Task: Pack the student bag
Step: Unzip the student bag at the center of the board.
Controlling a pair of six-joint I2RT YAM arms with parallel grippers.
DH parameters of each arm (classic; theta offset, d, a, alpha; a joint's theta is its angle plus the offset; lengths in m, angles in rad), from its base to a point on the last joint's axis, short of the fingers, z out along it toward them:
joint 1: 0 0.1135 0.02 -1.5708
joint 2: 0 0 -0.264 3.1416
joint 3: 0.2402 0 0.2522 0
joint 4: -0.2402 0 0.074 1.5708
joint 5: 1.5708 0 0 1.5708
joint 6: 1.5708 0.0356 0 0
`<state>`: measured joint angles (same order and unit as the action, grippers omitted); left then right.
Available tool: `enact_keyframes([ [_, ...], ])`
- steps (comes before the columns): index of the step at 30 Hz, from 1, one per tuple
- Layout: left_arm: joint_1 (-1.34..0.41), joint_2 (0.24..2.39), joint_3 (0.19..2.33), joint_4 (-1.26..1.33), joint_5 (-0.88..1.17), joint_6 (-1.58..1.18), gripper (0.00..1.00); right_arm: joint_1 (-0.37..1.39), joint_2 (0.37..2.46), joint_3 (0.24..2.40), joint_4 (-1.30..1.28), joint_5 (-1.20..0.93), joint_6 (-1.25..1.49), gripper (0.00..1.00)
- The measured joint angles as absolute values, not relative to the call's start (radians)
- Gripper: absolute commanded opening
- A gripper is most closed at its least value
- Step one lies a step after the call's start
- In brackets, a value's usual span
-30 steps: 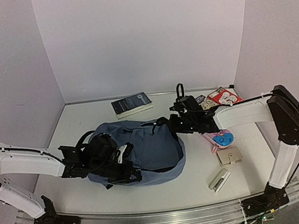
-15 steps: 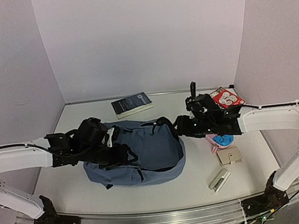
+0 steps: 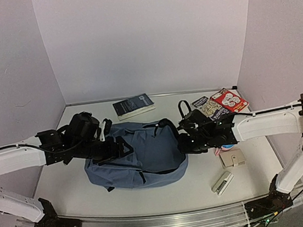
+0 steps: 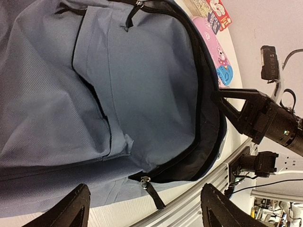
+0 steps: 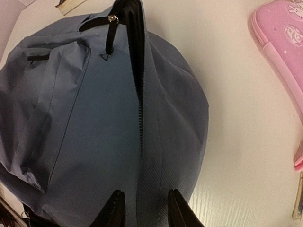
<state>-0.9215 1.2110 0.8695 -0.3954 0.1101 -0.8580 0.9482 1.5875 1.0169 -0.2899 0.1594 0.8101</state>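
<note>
The student bag is a dusty-blue backpack lying flat mid-table, its black zipper partly undone and dark lining showing along the right rim. My left gripper hovers over the bag's left part. In the left wrist view it stands wide open, nothing between its fingers, a zipper pull below. My right gripper is at the bag's right rim. Its jaws are drawn close with a fold of blue fabric beside the zipper between them.
A dark book lies at the back. Right of the bag are a pink pencil case, two printed packs, a beige wallet and a white-grey stapler-like item. The metal rail runs along the near edge.
</note>
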Motion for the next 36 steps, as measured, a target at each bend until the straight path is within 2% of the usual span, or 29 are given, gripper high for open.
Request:
enact_keyframes([
  [6, -0.922, 1.385, 1.002, -0.321, 0.144, -0.829, 0.83, 0.941, 1.57, 0.961, -0.275, 0.196, 0.854, 0.0],
  [14, -0.924, 1.724, 1.222, -0.192, 0.219, -0.796, 0.83, 0.861, 1.414, 0.717, -0.012, 0.034, 0.895, 0.0],
  [18, -0.926, 1.856, 1.328, -0.172, 0.245, -0.783, 0.81, 0.853, 1.382, 0.666, 0.067, -0.028, 0.915, 0.0],
  [24, -0.926, 2.003, 1.465, -0.17, 0.269, -0.777, 0.64, 0.849, 1.377, 0.646, 0.131, -0.071, 0.933, 0.0],
  [36, -0.926, 2.103, 1.511, -0.128, 0.336, -0.789, 0.69, 0.846, 1.365, 0.628, 0.172, -0.099, 0.945, 0.0],
])
